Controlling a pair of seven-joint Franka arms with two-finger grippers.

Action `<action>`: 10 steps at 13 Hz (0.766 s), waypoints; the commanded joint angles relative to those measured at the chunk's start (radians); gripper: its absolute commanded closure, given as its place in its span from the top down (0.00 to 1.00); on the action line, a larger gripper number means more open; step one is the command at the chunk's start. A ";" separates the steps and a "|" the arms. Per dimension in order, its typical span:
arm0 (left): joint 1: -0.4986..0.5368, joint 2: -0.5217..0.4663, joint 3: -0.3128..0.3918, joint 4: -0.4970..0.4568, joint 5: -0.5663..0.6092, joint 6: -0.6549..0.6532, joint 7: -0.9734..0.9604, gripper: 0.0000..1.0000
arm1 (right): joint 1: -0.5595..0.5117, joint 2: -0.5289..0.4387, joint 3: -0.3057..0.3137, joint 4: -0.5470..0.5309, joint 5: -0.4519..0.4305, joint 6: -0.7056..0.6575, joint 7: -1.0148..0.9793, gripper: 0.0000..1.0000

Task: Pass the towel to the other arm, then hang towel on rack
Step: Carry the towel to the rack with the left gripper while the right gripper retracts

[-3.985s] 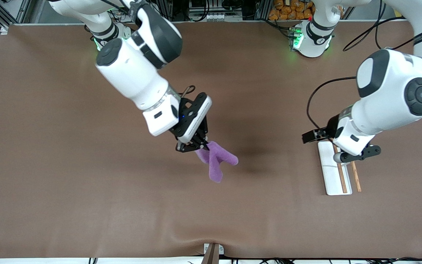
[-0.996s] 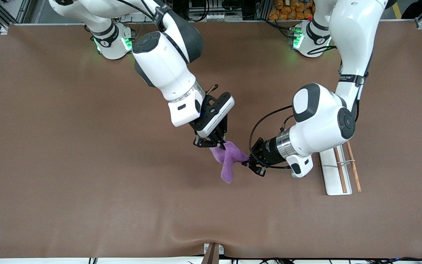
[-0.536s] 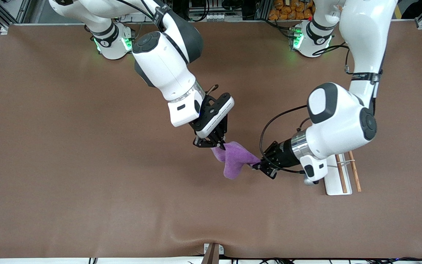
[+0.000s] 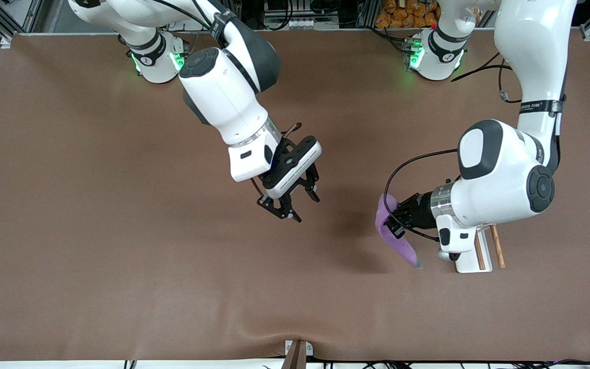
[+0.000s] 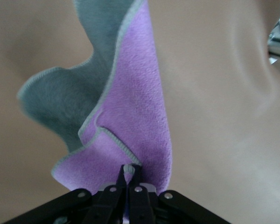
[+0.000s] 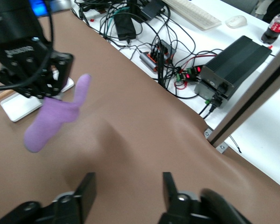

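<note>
The purple towel (image 4: pixel 396 242) hangs from my left gripper (image 4: pixel 391 222), which is shut on one edge of it and holds it in the air over the brown mat, beside the rack. In the left wrist view the towel (image 5: pixel 130 116) drapes away from the closed fingertips (image 5: pixel 129 171). The rack (image 4: pixel 468 264) has a white base and light-brown rods (image 4: pixel 497 247); my left arm hides most of it. My right gripper (image 4: pixel 302 207) is open and empty over the middle of the table. In the right wrist view its fingers (image 6: pixel 86 191) stand wide apart, and the towel (image 6: pixel 53 121) and rack base (image 6: pixel 18 106) show farther off.
The brown mat (image 4: pixel 121 256) covers the table. A small bracket (image 4: pixel 297 351) sits at the table edge nearest the front camera. In the right wrist view, cables and a black box (image 6: pixel 235 60) lie off the table's edge.
My right gripper has let go of the towel, opened and drawn back. My left gripper, shut on the towel, has carried it toward the rack.
</note>
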 commanded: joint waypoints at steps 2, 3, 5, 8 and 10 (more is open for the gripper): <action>0.051 -0.044 -0.002 -0.023 0.136 -0.122 0.183 0.00 | -0.046 -0.027 0.009 -0.057 -0.010 -0.015 0.021 1.00; 0.056 -0.050 -0.002 -0.023 0.183 -0.148 0.235 0.00 | -0.072 -0.055 0.009 -0.094 -0.009 -0.042 0.021 1.00; 0.082 -0.058 -0.004 -0.028 0.275 -0.179 0.336 0.00 | -0.144 -0.122 0.009 -0.135 -0.007 -0.168 0.019 1.00; 0.105 -0.069 -0.002 -0.031 0.381 -0.182 0.556 0.00 | -0.267 -0.187 0.009 -0.134 -0.007 -0.421 0.007 1.00; 0.138 -0.069 -0.007 -0.031 0.447 -0.181 0.663 0.00 | -0.351 -0.219 0.009 -0.134 -0.006 -0.537 0.009 1.00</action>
